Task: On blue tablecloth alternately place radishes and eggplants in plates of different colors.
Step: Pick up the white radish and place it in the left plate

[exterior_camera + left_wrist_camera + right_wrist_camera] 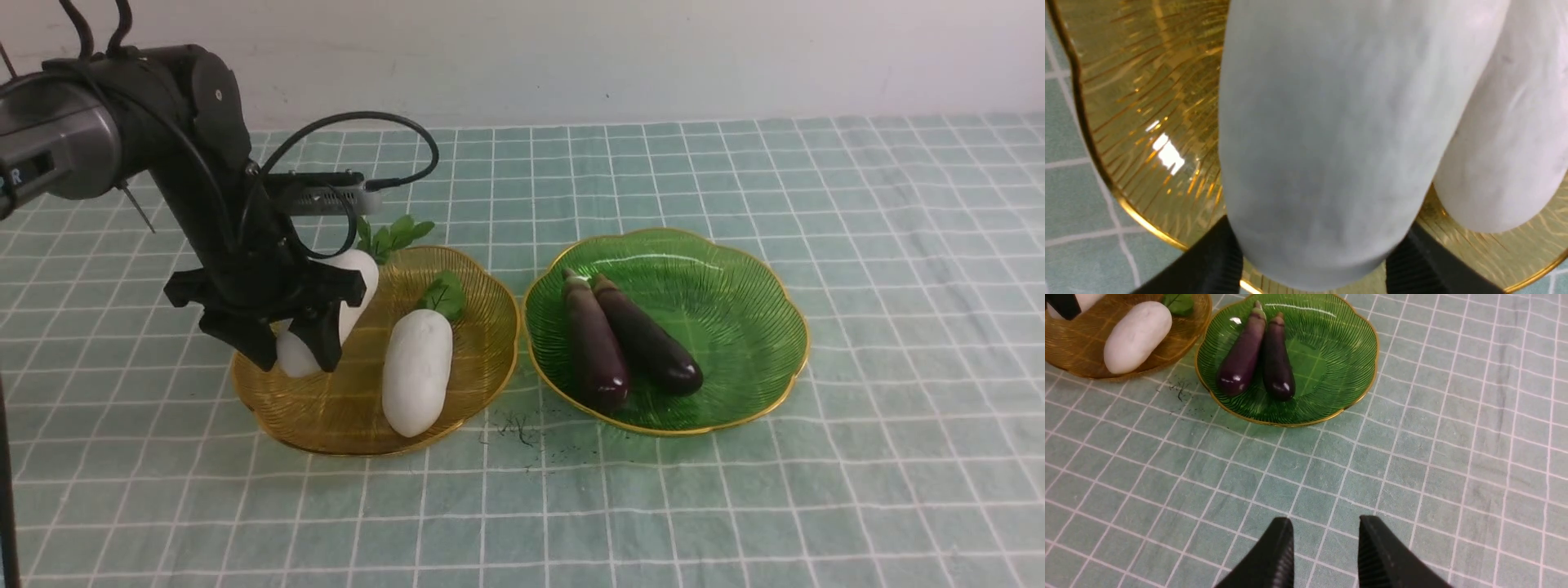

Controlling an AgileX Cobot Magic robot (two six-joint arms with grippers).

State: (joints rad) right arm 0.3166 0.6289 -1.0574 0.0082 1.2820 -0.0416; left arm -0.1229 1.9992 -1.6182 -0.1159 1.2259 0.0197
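Nearest the robot, the right gripper (pixel 1326 526) hovers over bare blue tablecloth (pixel 735 506), its two black fingers (pixel 1274 555) parted by a modest gap with nothing between them. Farther on, a scatter of dark specks (pixel 516 429) lies on the cloth just before two gold-rimmed plates set side by side on the tabletop. On the robot's left, the amber plate (pixel 343 412) holds one radish, the other held above it. The right radish (pixel 418 371) lies flat, leaves pointing away. The left radish (pixel 359 282) leans tilted, its rounded end held above the plate. The left gripper (pixel 295 359) straddles that end, fingers spread wide and pressed against both sides. On the right, the green plate (pixel 735 327) holds the eggplants (pixel 594 347), touching side by side, stem caps farthest. A pale wall (pixel 571 57) stands behind.
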